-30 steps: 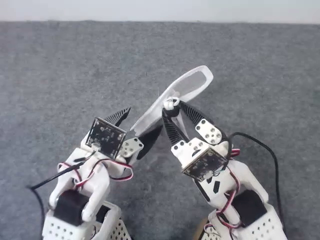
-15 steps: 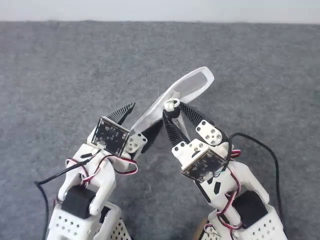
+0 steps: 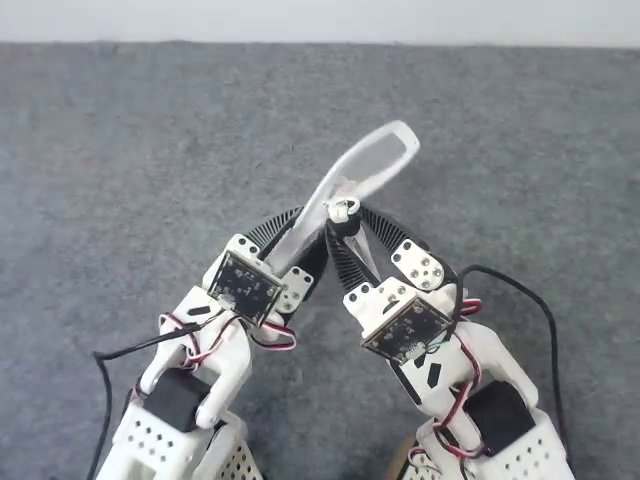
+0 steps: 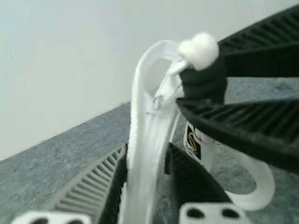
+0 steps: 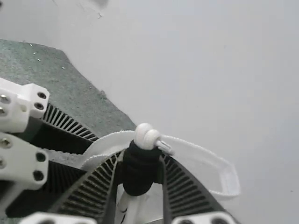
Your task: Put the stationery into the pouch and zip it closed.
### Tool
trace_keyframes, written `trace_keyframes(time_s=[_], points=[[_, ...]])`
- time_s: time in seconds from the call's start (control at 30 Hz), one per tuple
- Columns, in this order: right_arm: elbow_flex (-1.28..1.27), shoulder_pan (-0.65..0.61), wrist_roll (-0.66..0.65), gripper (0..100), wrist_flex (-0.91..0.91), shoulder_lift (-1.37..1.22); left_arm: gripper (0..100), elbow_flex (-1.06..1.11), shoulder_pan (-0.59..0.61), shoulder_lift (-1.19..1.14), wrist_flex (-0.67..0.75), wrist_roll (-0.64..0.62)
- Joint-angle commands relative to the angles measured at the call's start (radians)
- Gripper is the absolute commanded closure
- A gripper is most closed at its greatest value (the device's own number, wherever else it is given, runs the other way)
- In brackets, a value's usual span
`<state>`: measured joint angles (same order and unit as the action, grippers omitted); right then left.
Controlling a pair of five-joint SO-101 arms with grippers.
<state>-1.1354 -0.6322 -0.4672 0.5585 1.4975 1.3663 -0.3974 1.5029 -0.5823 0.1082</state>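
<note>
The translucent white pouch (image 3: 368, 165) stands edge-on above the middle of the grey desk (image 3: 120, 150), between 2 arms. The left claw (image 4: 145, 161) is closing on the pouch's near end. The right claw (image 5: 140, 158) pinches the black zipper pull (image 5: 138, 179) just under its white bead (image 5: 146, 135).

Translucent white pouch (image 3: 372, 168), white bead (image 5: 145, 135), black zip pull (image 5: 138, 170), mottled grey table (image 3: 120, 150), black ridged fingers (image 3: 345, 264)
</note>
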Motion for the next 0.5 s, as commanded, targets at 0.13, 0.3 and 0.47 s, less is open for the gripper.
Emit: trace_keyframes(time_s=[0.13,0.3,0.47], points=[[0.057,0.008,-0.009,99.2,-0.008,0.008,96,-0.015,-0.003,0.020,0.049,0.011],[0.032,0.012,-0.006,99.2,-0.087,0.004,99,-0.015,-0.005,0.020,0.049,0.011],[-0.025,0.018,-0.003,99.2,-0.209,0.002,99,-0.013,0.003,0.020,0.046,0.012]])
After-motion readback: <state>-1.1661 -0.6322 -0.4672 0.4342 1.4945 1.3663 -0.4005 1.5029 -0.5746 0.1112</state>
